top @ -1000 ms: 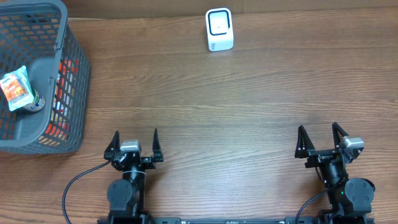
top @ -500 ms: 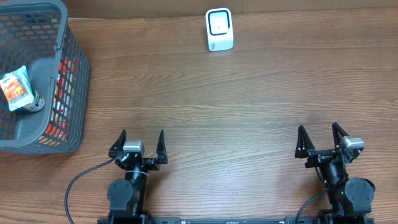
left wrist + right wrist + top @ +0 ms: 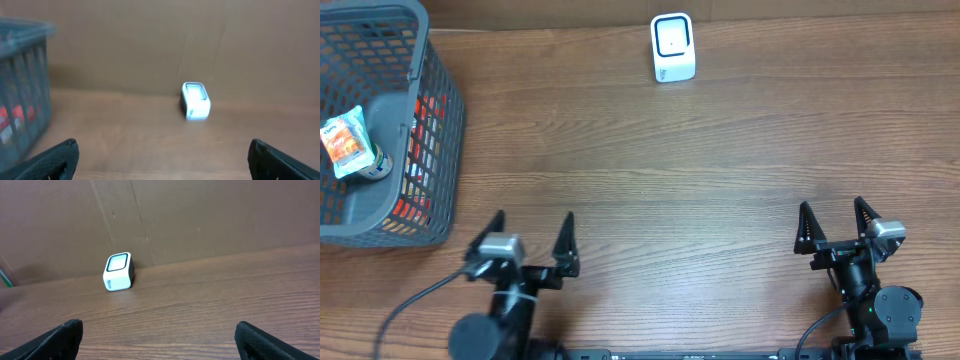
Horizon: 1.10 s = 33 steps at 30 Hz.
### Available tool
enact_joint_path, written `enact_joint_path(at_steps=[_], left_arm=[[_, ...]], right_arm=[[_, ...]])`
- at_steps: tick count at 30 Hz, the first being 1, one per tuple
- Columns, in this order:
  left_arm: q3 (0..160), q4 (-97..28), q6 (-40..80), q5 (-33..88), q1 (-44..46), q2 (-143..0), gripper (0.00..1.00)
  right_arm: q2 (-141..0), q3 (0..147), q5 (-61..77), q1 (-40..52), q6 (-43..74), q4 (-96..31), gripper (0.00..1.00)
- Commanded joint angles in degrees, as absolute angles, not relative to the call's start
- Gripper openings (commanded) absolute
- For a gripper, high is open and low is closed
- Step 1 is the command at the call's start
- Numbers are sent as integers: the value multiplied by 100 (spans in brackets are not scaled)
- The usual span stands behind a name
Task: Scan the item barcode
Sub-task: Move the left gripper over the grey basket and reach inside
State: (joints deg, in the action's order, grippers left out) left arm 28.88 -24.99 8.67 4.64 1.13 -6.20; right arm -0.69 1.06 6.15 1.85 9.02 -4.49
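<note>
A white barcode scanner (image 3: 673, 47) stands at the table's far edge; it also shows as a small white scanner (image 3: 195, 100) in the left wrist view and as the scanner (image 3: 119, 271) in the right wrist view. An item in an orange and white packet (image 3: 344, 140) lies in the grey basket (image 3: 438, 110) at the left, beside a dark can (image 3: 380, 162). My left gripper (image 3: 531, 231) is open near the front edge, right of the basket, holding nothing. My right gripper (image 3: 833, 221) is open at the front right, also holding nothing.
Red packages (image 3: 412, 170) show through the basket's mesh wall; the basket (image 3: 22, 80) fills the left of the left wrist view. A brown cardboard wall (image 3: 200, 215) stands behind the table. Bare wooden tabletop (image 3: 670, 170) lies between the grippers and the scanner.
My left arm has shifted left and turned, its gripper now nearer the basket. The right arm, the scanner and the basket's contents have not moved.
</note>
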Motion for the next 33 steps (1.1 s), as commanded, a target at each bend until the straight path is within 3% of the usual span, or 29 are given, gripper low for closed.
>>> enact_joint_path(at_steps=[1,5,9,16,22,33], left_arm=[[4021,-2845,943,685,152,-1393,100],[5631,-3804,904,1000,152,-2635,100],[8117,-5798,620,1061,152,-4510,100],[10641,-7881,270,1057,152,-6447,100],[11155,-7955,272,919,152,-7131,100],[11155,-7417,862,-854,115,-7929,100]], right_arm=[[-19,45,631,152,919,-421,100],[-19,45,631,152,919,-421,100],[-19,45,631,152,919,-421,100],[-19,45,631,152,921,-421,100],[-19,45,631,152,921,-421,100],[-19,45,631,152,919,-421,100]])
